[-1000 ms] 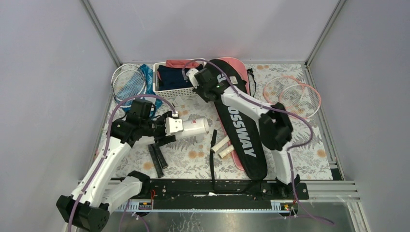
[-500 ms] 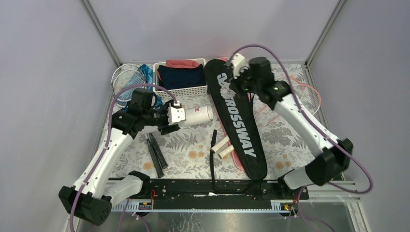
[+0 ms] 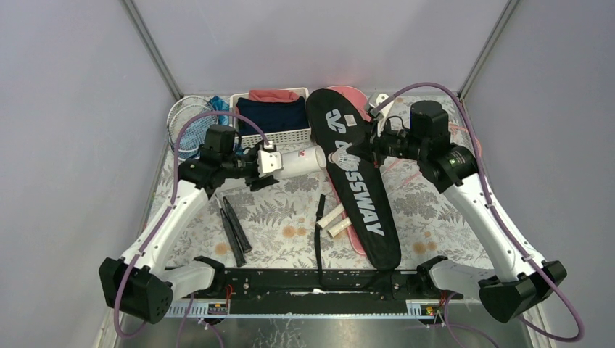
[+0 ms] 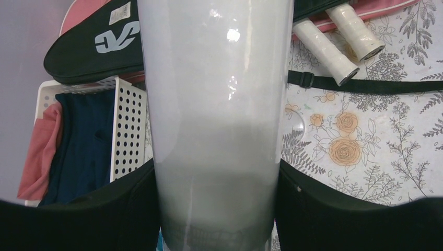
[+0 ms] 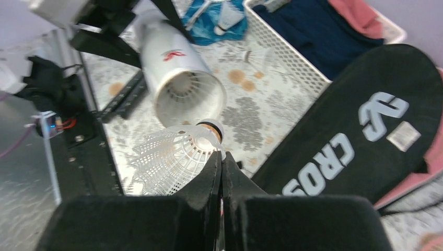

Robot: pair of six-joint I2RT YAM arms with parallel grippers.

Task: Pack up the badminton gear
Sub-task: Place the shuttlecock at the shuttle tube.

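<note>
My left gripper (image 3: 262, 164) grips the long white shuttlecock tube (image 3: 301, 161) and holds it level above the mat, open end to the right. In the left wrist view the tube (image 4: 214, 104) fills the gap between my fingers (image 4: 130, 209). My right gripper (image 5: 220, 159) is shut on the skirt of a white plastic shuttlecock (image 5: 172, 154), just in front of the tube's open mouth (image 5: 190, 99). The black "CROSSWAY" bag (image 3: 359, 196) lies on the pink bag (image 3: 355, 243). Two white racket handles (image 3: 335, 220) stick out beside them.
The white slatted basket (image 3: 272, 134) with navy and red clothes stands at the back. White rackets (image 3: 190, 119) and a blue cloth (image 3: 221, 109) lie at the back left, pink rackets (image 3: 442, 141) at the back right. Black handles (image 3: 236, 232) and a black strap (image 3: 320, 232) lie in front.
My right arm swung from the basket out to the right, then back toward the tube's mouth with the shuttlecock. My left arm carried the tube farther back and turned its mouth right.
</note>
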